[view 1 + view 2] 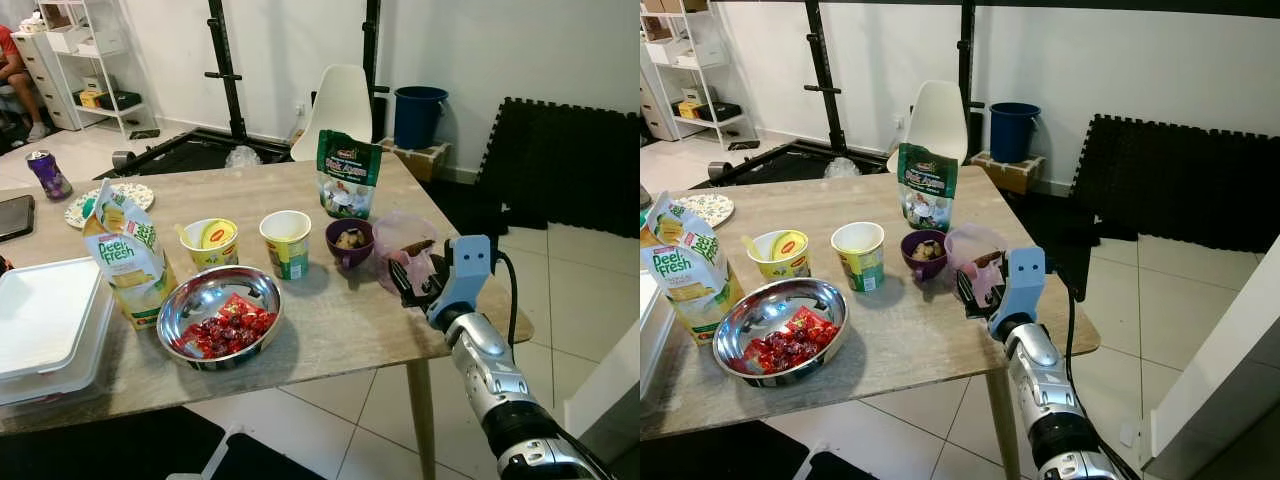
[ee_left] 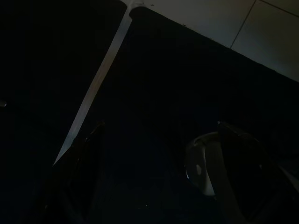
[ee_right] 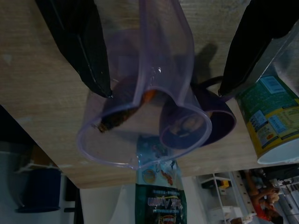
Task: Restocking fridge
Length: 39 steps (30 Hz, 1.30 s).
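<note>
Right gripper (image 1: 412, 284) sits at the table's (image 1: 330, 330) right edge with its black fingers (image 3: 88, 46) spread — they straddle a clear plastic container (image 3: 140, 112) (something brown inside) without clamping it. Just beside it stands a purple bowl (image 1: 349, 243). Left gripper hangs idle in shadow — grip unreadable.

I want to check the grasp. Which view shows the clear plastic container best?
The right wrist view: the clear plastic container sits between the right gripper fingers, food visible inside. Both eye views show it partly hidden behind the gripper, beside the purple bowl.
</note>
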Available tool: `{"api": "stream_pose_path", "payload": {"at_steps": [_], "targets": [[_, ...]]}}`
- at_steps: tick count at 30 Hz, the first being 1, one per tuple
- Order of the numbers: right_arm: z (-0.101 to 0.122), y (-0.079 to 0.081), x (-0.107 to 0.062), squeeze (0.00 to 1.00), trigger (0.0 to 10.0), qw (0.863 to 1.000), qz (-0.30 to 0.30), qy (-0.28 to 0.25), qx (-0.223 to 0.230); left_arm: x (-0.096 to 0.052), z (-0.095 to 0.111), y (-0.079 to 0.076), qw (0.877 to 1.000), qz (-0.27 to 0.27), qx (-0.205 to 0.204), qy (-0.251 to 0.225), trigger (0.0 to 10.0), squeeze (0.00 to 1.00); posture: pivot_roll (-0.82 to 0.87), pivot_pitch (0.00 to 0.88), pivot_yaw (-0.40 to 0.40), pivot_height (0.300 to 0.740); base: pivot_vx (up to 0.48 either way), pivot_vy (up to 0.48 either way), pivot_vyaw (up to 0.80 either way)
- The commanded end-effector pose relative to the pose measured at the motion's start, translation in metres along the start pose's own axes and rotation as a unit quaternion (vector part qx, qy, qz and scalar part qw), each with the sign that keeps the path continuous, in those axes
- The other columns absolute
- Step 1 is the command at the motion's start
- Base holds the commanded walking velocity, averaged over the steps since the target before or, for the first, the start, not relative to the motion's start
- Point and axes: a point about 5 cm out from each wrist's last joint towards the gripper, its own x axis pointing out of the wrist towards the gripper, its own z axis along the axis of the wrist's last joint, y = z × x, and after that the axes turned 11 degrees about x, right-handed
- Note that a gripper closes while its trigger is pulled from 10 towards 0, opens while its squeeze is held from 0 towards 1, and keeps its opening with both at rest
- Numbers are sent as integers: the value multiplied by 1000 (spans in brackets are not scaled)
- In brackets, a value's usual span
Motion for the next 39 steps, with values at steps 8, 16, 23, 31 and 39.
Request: {"api": "stream_pose_path", "payload": {"at_steps": [8, 16, 23, 31, 39], "targets": [[-8, -1, -1, 0, 667, 1000, 8, 20, 2, -4, -10, 6, 1000, 5, 8, 14, 10000, 0, 53, 140, 10, 740, 0, 0, 0], [-10, -3, -2, 0, 4275, 1000, 7, 25, 2, -4, -9, 7, 1000, 4, 9, 11, 10000, 0, 53, 141, 14, 740, 0, 0, 0], [-11, -5, -3, 0, 39, 1000, 4, 23, 9, -4, -8, 7, 1000, 4, 10, 10, 10000, 0, 55, 142, 16, 740, 0, 0, 0], [-10, -6, -3, 0, 10000, 1000, 4, 21, 10, -4, -8, 7, 1000, 4, 11, 10, 10000, 0, 55, 142, 16, 740, 0, 0, 0], [-9, -6, -2, 0, 10000, 1000, 4, 19, 7, -4, -7, 8, 1000, 5, 11, 8, 10000, 0, 56, 145, 16, 740, 0, 0, 0]]}}
